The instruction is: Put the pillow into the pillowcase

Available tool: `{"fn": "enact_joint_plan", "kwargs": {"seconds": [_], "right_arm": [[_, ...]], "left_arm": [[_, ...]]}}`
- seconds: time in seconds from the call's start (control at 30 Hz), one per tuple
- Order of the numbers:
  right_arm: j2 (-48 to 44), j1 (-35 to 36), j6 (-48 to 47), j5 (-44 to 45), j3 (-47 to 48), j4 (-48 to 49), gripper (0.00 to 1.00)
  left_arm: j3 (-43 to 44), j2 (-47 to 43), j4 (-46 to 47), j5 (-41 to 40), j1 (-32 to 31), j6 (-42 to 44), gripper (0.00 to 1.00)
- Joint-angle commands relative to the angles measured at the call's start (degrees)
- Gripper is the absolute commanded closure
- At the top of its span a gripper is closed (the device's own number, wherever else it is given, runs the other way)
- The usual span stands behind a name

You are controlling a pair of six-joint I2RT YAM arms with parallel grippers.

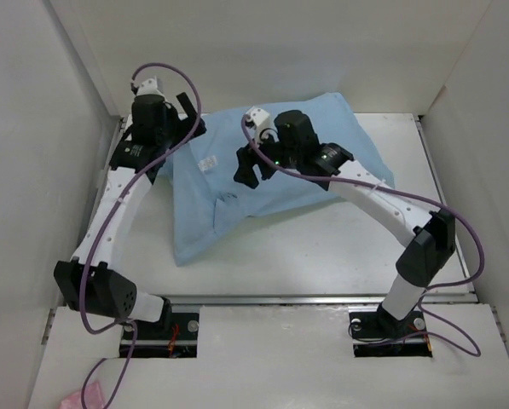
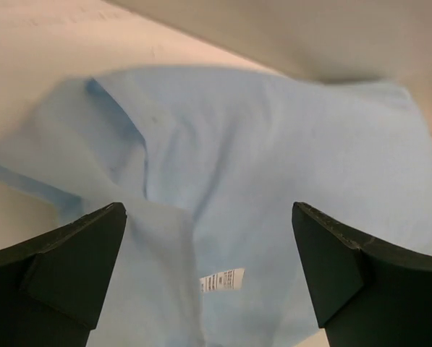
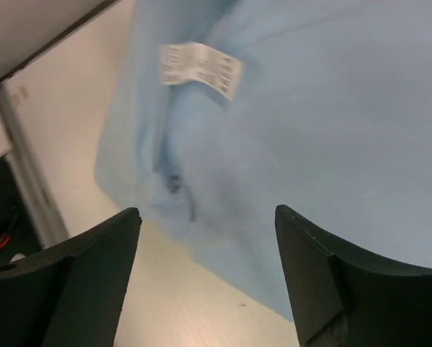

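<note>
The light-blue pillowcase point(image 1: 237, 183) lies plump on the table, from the back centre down to the front left. It also shows in the left wrist view point(image 2: 273, 159) and the right wrist view point(image 3: 331, 123). No white pillow fabric shows in any view. A small white care label point(image 1: 208, 162) sits on the case point(image 2: 221, 280) point(image 3: 201, 68). My left gripper point(image 1: 188, 109) is open and empty at the case's back left edge point(image 2: 208, 238). My right gripper point(image 1: 252, 170) is open and empty above the case's middle point(image 3: 207, 246).
White walls close in the table point(image 1: 322, 247) at the back and both sides. A dark gap runs along the table's left edge point(image 3: 27, 173). A pink scrap point(image 1: 77, 399) lies at the near left, off the table.
</note>
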Motion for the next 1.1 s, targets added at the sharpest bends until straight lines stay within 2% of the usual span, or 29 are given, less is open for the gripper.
{"fn": "enact_joint_plan", "kwargs": {"seconds": [0.0,0.13,0.27,0.3,0.4,0.47,0.53,0.67,0.7,0.73,0.77,0.9,1.07], "right_arm": [[2.0,4.4,-3.3,-6.0,0.3,0.8,0.2],[7.5,8.8,-3.3,-4.2,4.1,0.2,0.21],[11.6,11.7,-2.7,4.3,5.8,0.2,0.24],[12.4,12.4,-1.9,7.7,6.3,0.2,0.28],[13.5,12.4,1.7,15.0,6.3,0.8,0.34],[12.0,12.4,2.3,16.1,4.9,0.8,0.34],[10.1,12.4,2.3,16.7,3.9,0.8,0.34],[6.4,12.4,-0.2,11.6,5.9,-1.6,0.34],[5.5,12.4,-0.8,11.6,6.4,-2.1,0.34],[5.5,12.4,-0.8,11.6,6.4,-2.1,0.34],[5.5,12.4,-1.5,11.0,7.9,-2.1,0.34],[9.4,12.4,-2.0,15.4,14.4,-3.8,0.34],[21.1,12.4,-3.6,22.7,24.2,-5.8,0.34]], "left_arm": [[4.4,-3.9,-0.3,-7.6,3.6,2.4,0.0],[6.8,2.0,-0.9,-6.8,9.5,2.4,0.0],[8.7,9.1,-3.4,-3.1,12.1,3.3,0.0],[9.3,10.9,-4.3,-1.9,12.7,3.3,0.0],[7.1,11.5,-4.9,1.7,13.2,3.8,0.0],[0.6,7.0,-0.8,3.1,13.2,3.0,0.04],[-6.7,1.8,2.4,4.4,13.2,1.0,0.27],[-16.0,-4.4,8.4,9.0,13.2,-2.3,0.71],[-17.3,-5.3,8.4,8.4,13.2,-3.2,0.91],[-18.5,-6.3,8.4,8.4,13.2,-3.8,0.91],[-20.7,-8.1,8.4,7.9,13.2,-3.8,1.0],[-25.8,-12.1,12.4,9.2,13.2,-5.2,1.0],[-26.3,-12.1,13.5,11.7,13.2,-4.7,1.0]]}}
